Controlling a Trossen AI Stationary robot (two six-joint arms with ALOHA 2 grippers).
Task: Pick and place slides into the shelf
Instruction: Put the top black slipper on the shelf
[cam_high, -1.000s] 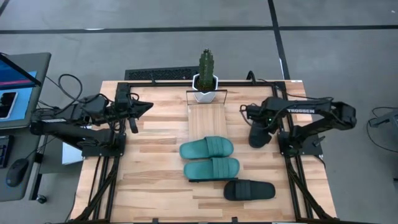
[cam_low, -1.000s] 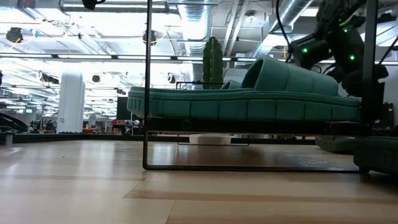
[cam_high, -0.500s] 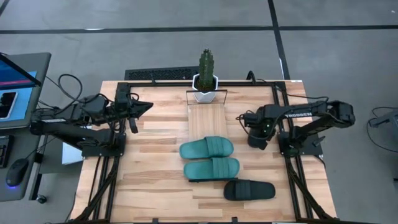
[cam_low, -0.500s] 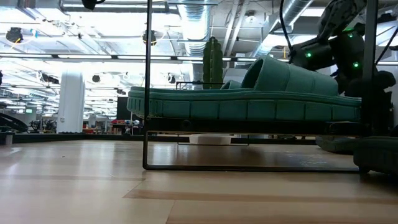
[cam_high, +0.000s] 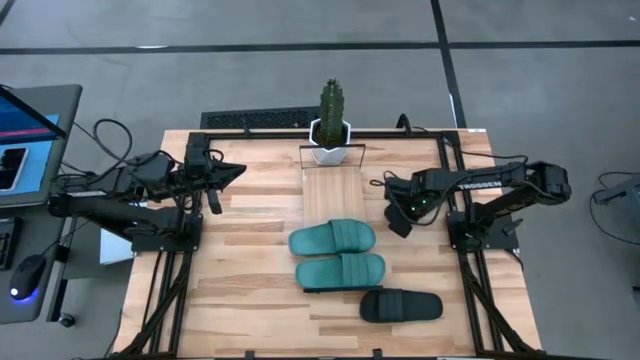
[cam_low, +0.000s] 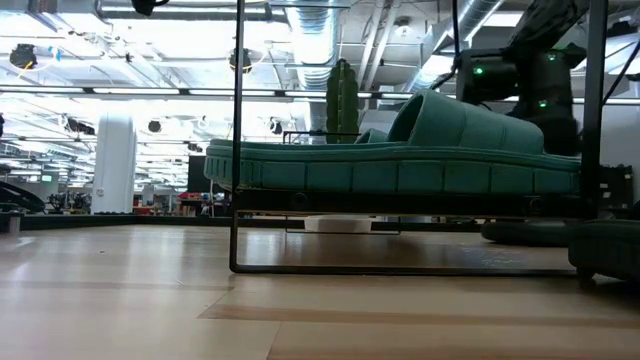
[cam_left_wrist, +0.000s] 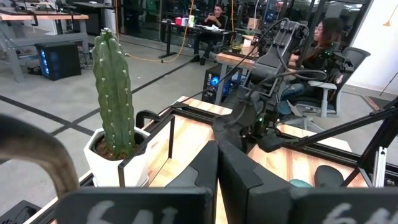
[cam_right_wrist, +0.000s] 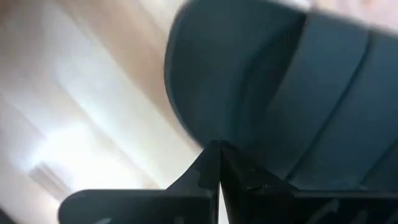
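Note:
The shelf (cam_high: 335, 190) is a narrow light-wood plank on black wire frames, running from the table's far edge toward the near edge at mid-table. Two teal slides (cam_high: 333, 237) (cam_high: 340, 270) lie across it, soles down. One black slide (cam_high: 400, 305) lies flat on the table beside the shelf's near end. My right gripper (cam_high: 398, 222) points down just right of the shelf, shut on another black slide (cam_right_wrist: 273, 81). My left gripper (cam_high: 238, 168) is shut and level, raised over the table's far left part, holding nothing. My right gripper comes at the black slide from above, fingers pointing down, their tips meeting at the slide's edge (cam_right_wrist: 214, 138). The gripper's own body hides which part that is. The slide hangs below the fingers, its lower end (cam_low: 530, 232) down near the tabletop; whether it touches, I cannot tell.
A white pot with a tall cactus (cam_high: 330, 125) stands at the shelf's far end. Bare plank (cam_high: 335, 205) shows between the pot and the nearer teal slide. Black frame rails run along the table's left and right sides under both arms.
My right gripper has gone toward the table's left, closer to the shelf, and somewhat down, tipping from a slant to nearly straight down. The black slide has travelled with it, staying below the fingers.

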